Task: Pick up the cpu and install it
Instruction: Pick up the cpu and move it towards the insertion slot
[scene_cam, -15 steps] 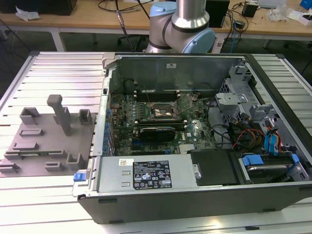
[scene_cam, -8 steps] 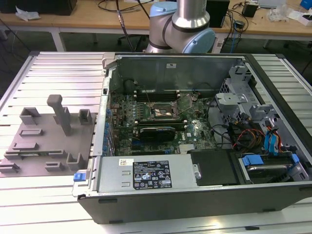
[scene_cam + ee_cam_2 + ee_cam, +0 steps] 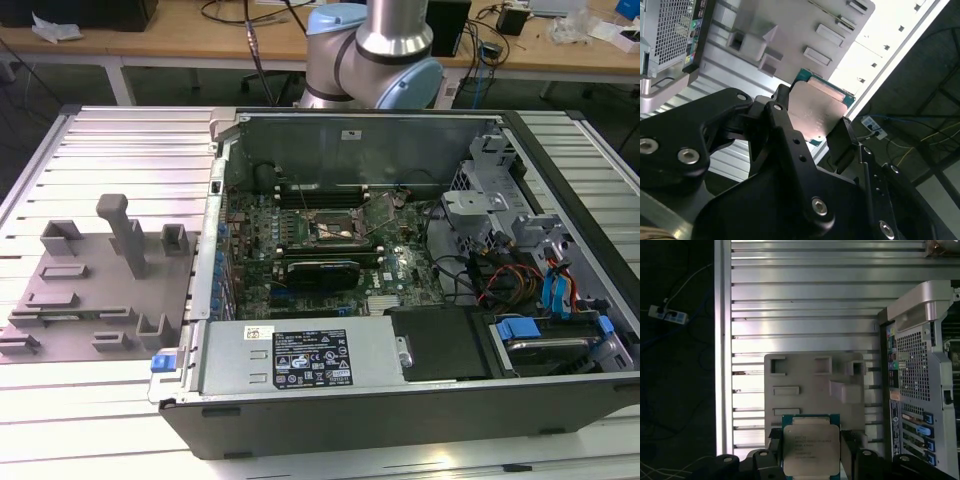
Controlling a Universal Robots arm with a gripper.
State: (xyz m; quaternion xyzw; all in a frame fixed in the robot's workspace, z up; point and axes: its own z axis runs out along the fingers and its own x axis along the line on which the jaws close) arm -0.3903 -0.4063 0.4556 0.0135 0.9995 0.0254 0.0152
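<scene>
Between the two black fingers (image 3: 840, 137) of the gripper (image 3: 811, 452) sits the cpu (image 3: 811, 449), clamped by opposite edges, with its pale metal top facing the camera in the first wrist view and a green rim showing around it. The second wrist view confirms the hold: the gripper (image 3: 812, 119) is closed on the chip, one finger on each side of the cpu (image 3: 820, 105), whose metal face catches a warm reflection. Beyond the chip, both wrist views show the grey fixture plate (image 3: 810, 375) (image 3: 790, 25) with its shallow recesses and raised blocks, lying on the ribbed aluminium table (image 3: 805, 290); the cpu is held clear of the plate, not resting on it. The computer case (image 3: 920, 365) lies beside the plate, its perforated rear panel visible in the first wrist view. A white power strip (image 3: 667, 315) lies on the dark floor past the table edge. The exterior view shows the robot arm (image 3: 385, 50) rising behind the open computer case (image 3: 400, 400), the fixture plate (image 3: 90, 290) toward the exterior view's left on the table (image 3: 130, 130), and the metal socket frame (image 3: 335, 227) near the middle of the motherboard, well apart from the plate.
</scene>
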